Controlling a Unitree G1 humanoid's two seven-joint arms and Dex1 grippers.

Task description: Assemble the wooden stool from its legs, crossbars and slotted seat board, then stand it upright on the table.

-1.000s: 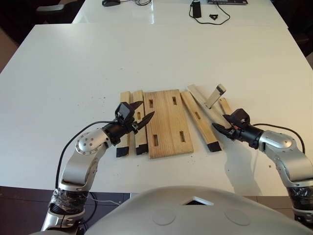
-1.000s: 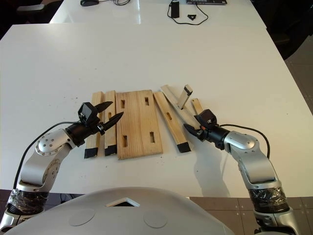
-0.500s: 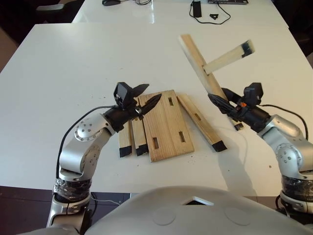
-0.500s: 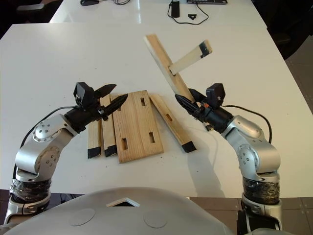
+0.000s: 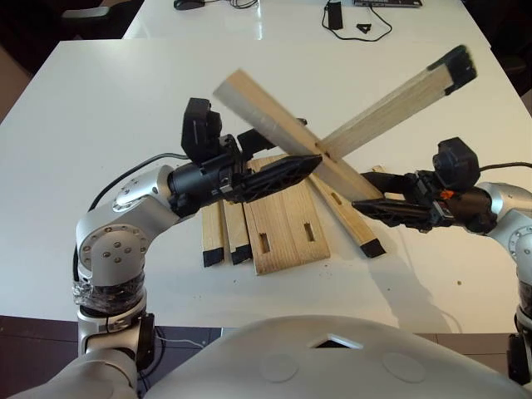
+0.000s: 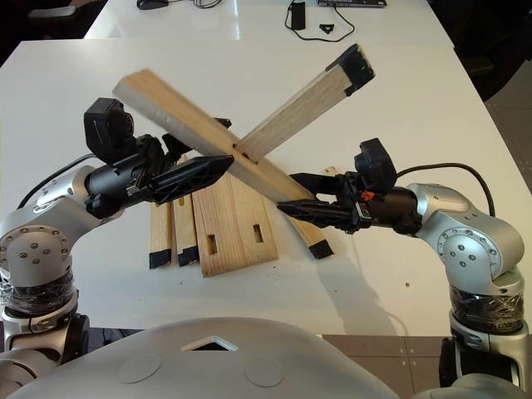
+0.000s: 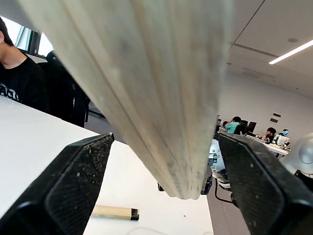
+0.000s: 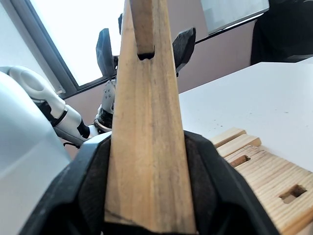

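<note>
Right gripper [image 8: 146, 147] is clamped on the lower end of one leg [image 5: 274, 125], which has one crossbar [image 5: 391, 104] slotted through it and is held above the table [image 5: 125, 108]. Left gripper [image 7: 165, 142] is spread wide, straddling that leg. One seat board [image 5: 287, 224] and three loose legs [image 5: 237, 237] lie flat toward the table's near edge.

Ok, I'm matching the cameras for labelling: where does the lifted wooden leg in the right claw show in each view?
Left eye view: the lifted leg slants across the centre, above the seat board.
Right eye view: same slant, left of centre.
Left wrist view: close up, between the fingers of the left claw.
Right wrist view: central, running away from the right claw.
Shared landmark: the left claw, straddling the leg.
</note>
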